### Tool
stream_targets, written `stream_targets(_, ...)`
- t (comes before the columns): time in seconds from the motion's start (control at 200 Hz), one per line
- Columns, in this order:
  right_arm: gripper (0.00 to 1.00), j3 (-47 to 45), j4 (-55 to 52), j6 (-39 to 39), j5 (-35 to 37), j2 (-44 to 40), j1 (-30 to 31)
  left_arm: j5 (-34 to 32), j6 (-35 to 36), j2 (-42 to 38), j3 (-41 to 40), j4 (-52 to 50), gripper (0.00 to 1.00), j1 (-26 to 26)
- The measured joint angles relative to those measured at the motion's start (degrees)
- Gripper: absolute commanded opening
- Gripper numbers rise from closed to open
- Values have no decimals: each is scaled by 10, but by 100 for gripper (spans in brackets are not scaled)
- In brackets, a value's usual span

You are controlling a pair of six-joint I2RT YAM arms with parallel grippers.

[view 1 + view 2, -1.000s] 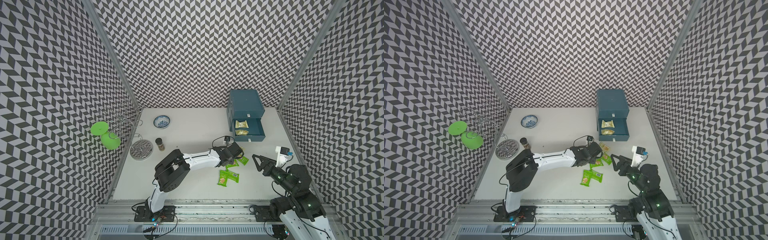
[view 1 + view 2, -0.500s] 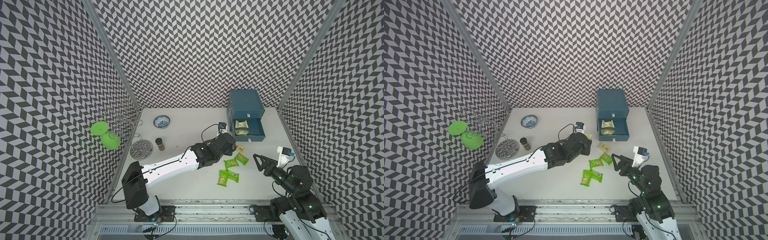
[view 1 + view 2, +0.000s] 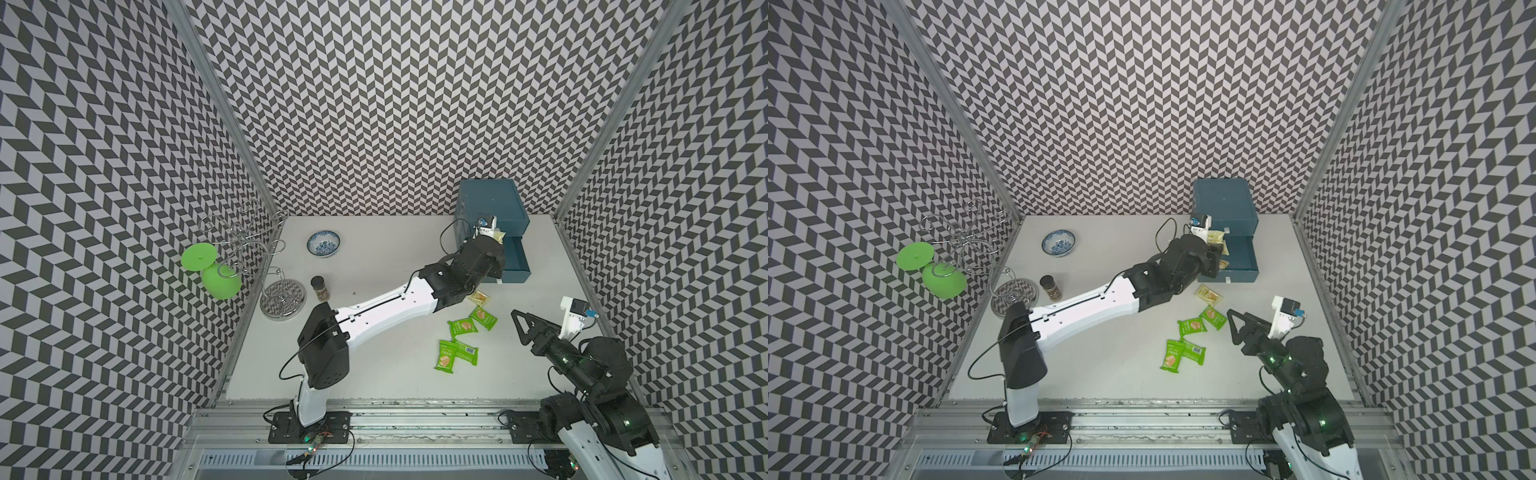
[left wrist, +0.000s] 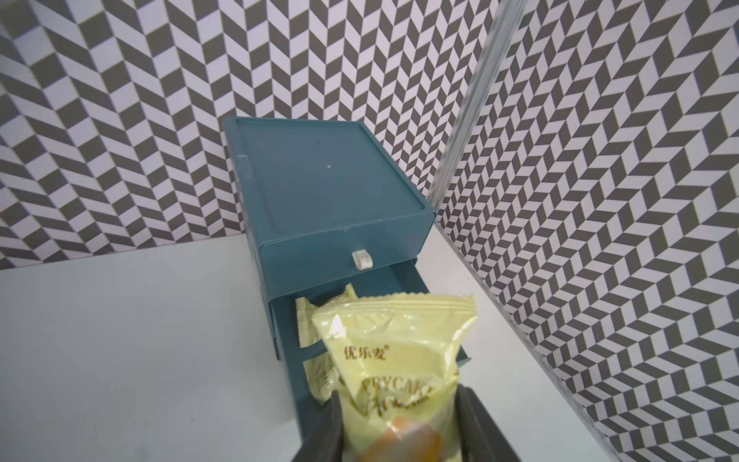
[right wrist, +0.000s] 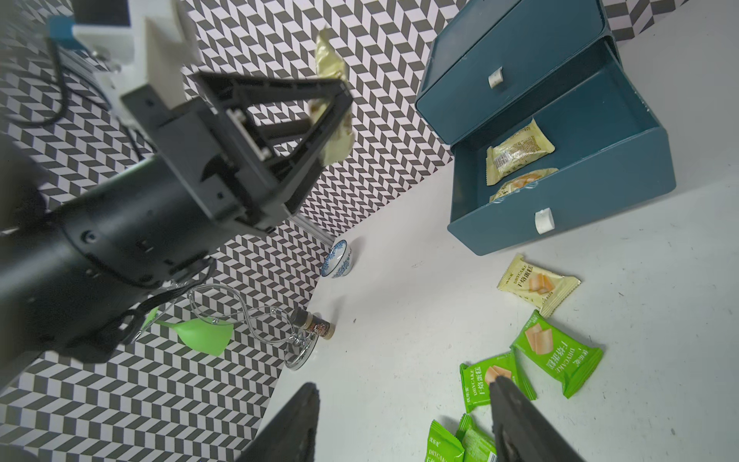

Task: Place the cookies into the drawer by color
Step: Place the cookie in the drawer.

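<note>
Left pincer grips a yellow packet over the open drawer; release looks next. Right pincer gapes, empty.

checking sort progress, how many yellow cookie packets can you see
4 yellow packets: one held in the left gripper, two in the open lower drawer, one on the table in front of it. The shut upper drawer may hide more.
</note>
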Motion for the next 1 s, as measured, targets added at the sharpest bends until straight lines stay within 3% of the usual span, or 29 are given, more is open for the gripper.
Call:
stream_targets(0.381, 69, 0, -10, 13, 0, -19, 0, 27, 24, 141, 108, -2, 45, 19)
stream_targets(0.996, 69, -3, -10, 20, -2, -18, 0, 41, 23, 225, 130, -33, 49, 54)
